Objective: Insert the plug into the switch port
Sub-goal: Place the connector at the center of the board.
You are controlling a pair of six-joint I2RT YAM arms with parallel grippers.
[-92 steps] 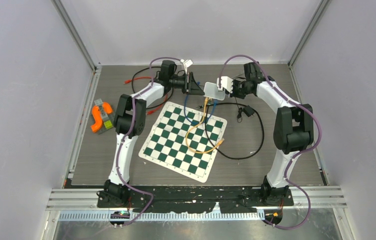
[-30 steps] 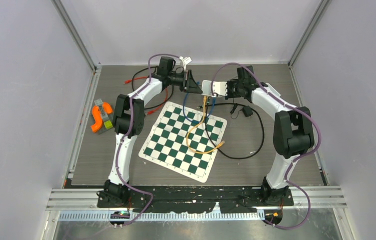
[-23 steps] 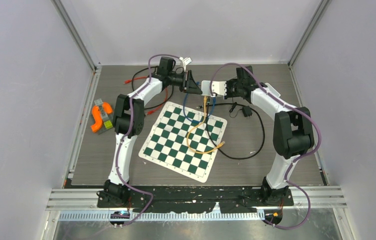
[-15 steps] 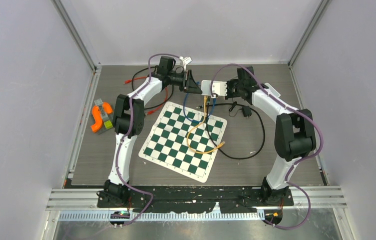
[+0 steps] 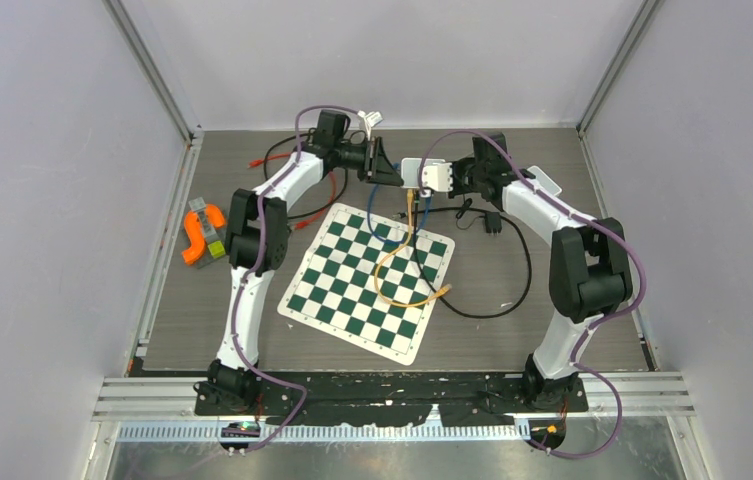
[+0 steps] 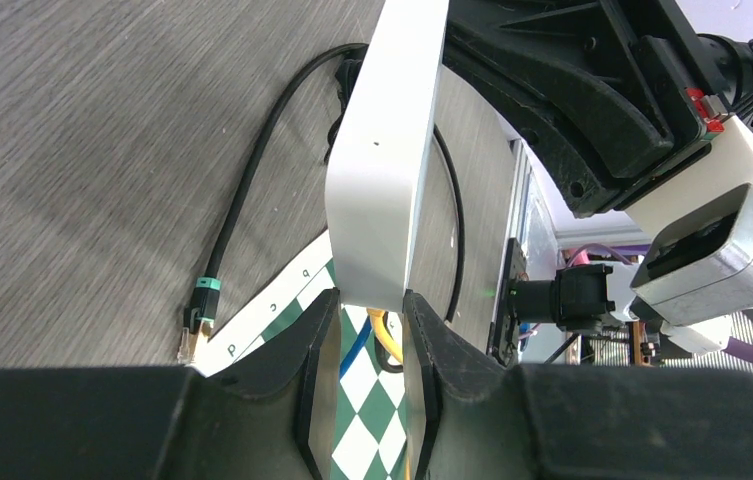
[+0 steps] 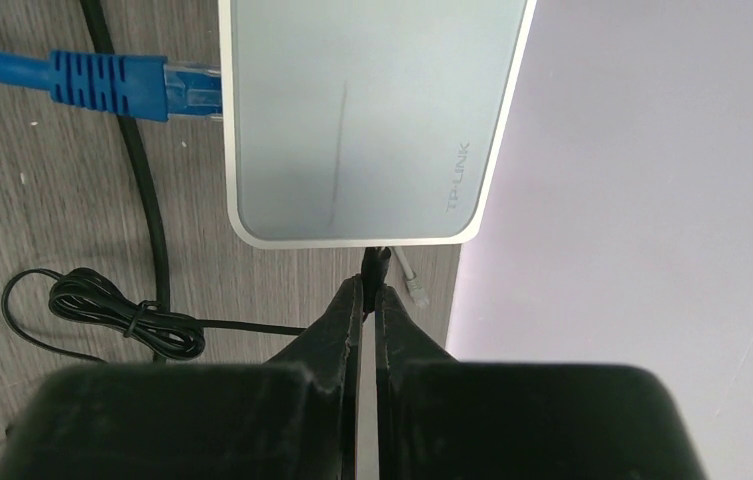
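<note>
Your tabletop point(image 5: 202, 300) carries a green-and-white chessboard point(image 5: 367, 280) at its middle. Beyond the board's far edge, both arms meet at the white switch point(image 5: 413, 174).

Your left hand point(image 6: 369, 300) is narrowed onto one end of the switch and grips it, one finger on each broad face. From that wrist camera you see the switch edge-on. The right wrist camera shows its broad face, where grey letters read "TP-LINK".

A blue cable point(image 7: 102, 72) sits plugged into a port on the switch's side. A yellow cable point(image 5: 384, 270) hangs from the same side and loops across the chessboard. A black cable point(image 5: 517, 270) curves over the tabletop to the right.

Your right hand point(image 7: 370, 285) is pinched almost closed on the small black plug point(image 7: 377, 262). The plug's tip touches the switch's edge; you cannot tell whether it is seated in a port.
</note>
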